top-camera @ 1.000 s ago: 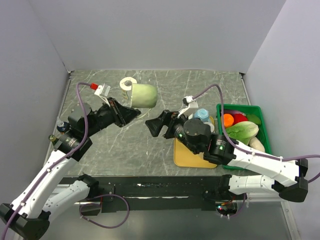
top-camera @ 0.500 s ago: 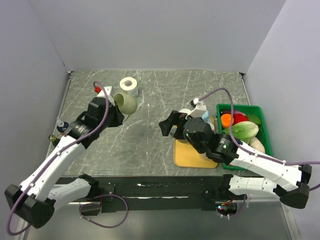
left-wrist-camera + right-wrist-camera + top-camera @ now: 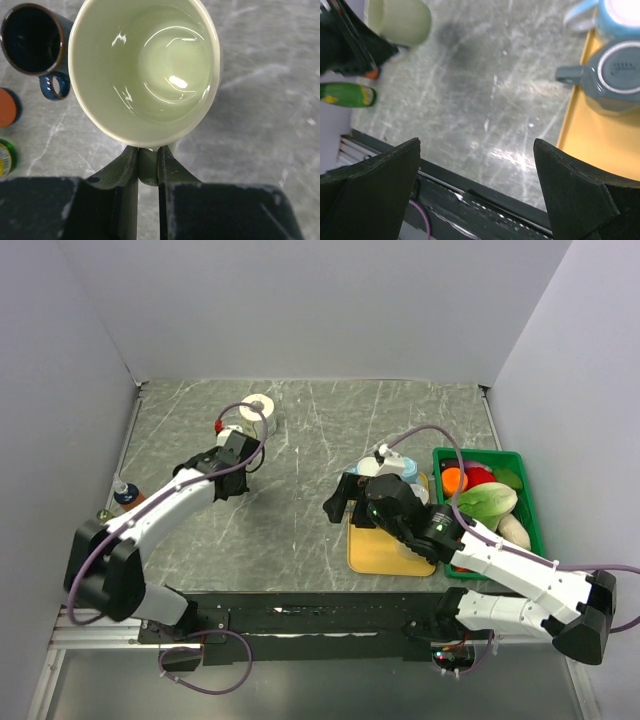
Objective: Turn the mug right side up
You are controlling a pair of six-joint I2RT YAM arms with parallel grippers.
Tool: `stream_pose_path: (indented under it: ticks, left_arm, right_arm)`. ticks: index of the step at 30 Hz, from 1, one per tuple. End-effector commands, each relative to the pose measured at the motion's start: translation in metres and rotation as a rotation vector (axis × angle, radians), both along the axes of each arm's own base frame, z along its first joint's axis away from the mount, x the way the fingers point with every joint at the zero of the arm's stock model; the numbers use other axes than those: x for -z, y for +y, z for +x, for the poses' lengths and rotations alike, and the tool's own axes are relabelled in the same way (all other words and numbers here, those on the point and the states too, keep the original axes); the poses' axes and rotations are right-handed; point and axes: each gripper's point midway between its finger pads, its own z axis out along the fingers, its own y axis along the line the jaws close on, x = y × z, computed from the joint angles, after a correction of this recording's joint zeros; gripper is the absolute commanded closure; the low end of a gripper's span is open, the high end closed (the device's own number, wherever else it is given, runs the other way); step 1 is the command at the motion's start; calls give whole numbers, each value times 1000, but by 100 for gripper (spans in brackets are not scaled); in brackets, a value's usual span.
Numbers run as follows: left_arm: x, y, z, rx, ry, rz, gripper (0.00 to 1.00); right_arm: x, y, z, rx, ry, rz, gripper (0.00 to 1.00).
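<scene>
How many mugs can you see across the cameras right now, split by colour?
pale green mug: 1
dark blue mug: 1
light blue mug: 1
grey-blue mug: 1
Total: 4
</scene>
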Motion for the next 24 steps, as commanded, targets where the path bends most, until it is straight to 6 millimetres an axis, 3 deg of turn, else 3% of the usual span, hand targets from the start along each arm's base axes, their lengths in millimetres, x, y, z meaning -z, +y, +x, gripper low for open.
stream_pose_path:
  ticks: [1, 9, 24]
  left_arm:
    - [-21, 9, 41, -129, -111, 57, 99]
    - [17, 2, 50, -148, -41, 52, 99]
    - [31, 39, 53, -194, 31, 198, 99]
  right_arm:
    - [17, 0, -6, -64, 44, -30, 0]
    - [26, -18, -4, -81, 33, -110, 0]
    - [40, -40, -9, -34, 62, -97, 0]
